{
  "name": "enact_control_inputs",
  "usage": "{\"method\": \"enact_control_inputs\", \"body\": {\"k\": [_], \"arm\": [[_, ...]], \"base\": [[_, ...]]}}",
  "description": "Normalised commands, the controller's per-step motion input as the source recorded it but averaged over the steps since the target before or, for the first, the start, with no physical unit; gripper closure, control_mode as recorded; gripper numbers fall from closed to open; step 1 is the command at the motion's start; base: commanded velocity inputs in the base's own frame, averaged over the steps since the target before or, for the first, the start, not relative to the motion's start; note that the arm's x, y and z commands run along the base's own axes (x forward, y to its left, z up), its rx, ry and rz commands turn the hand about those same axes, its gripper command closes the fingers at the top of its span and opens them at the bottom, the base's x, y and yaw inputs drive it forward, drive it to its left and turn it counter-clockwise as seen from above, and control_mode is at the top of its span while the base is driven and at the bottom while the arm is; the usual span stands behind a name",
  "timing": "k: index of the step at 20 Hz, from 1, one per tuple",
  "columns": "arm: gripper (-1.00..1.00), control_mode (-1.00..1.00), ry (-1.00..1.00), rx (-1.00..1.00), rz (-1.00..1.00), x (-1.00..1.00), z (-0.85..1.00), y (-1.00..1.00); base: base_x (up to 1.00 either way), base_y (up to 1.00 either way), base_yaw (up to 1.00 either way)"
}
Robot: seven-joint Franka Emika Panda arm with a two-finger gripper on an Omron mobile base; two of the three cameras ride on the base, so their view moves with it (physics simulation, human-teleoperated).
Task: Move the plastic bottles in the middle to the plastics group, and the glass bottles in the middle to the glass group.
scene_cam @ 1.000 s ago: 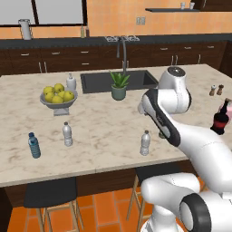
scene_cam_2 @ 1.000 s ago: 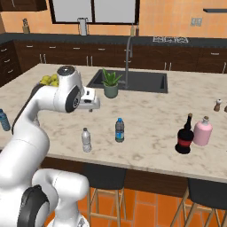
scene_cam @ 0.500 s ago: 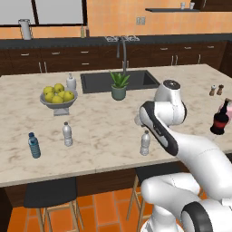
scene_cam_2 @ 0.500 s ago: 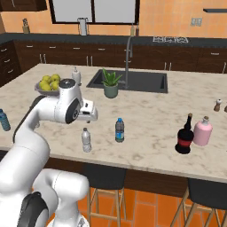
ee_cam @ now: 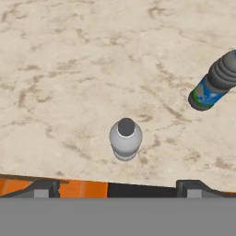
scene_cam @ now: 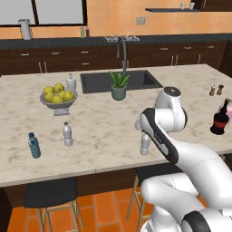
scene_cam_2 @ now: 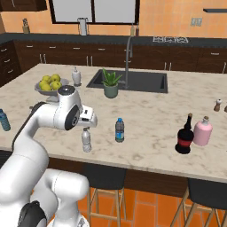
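The clear ribbed water bottle stands upright near the counter's front edge. My gripper hangs straight above its cap, open, with the fingertips wide apart and nothing between them. The dark bottle with the blue label stands a little to the right of it. The dark red-labelled glass bottle stands beside the pale pink bottle at the right. The plastics group, a clear bottle and a blue bottle, is at the left.
A fruit bowl, a soap dispenser, a potted plant and the sink lie farther back. Salt and pepper shakers stand at the far right. Stools sit below the counter edge.
The arm has folded down and toward the front edge, and the hand has come lower, over the clear water bottle. The bottles have not moved.
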Motion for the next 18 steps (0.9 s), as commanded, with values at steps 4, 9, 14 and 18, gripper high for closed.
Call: {"method": "enact_control_inputs", "body": {"k": [4,9,14,18], "arm": [[-1.00,-1.00,0.01,0.00,-0.17,0.06,-0.11,0.00],[-1.00,-1.00,0.01,0.00,-0.16,0.11,-0.21,0.00],[-1.00,-1.00,0.03,0.00,-0.03,0.16,-0.17,0.00],[-1.00,-1.00,0.03,0.00,0.00,0.11,-0.07,-0.01]], "base": [[0.00,0.00,0.00],[0.00,0.00,0.00],[0.00,0.00,0.00],[0.00,0.00,0.00]]}}
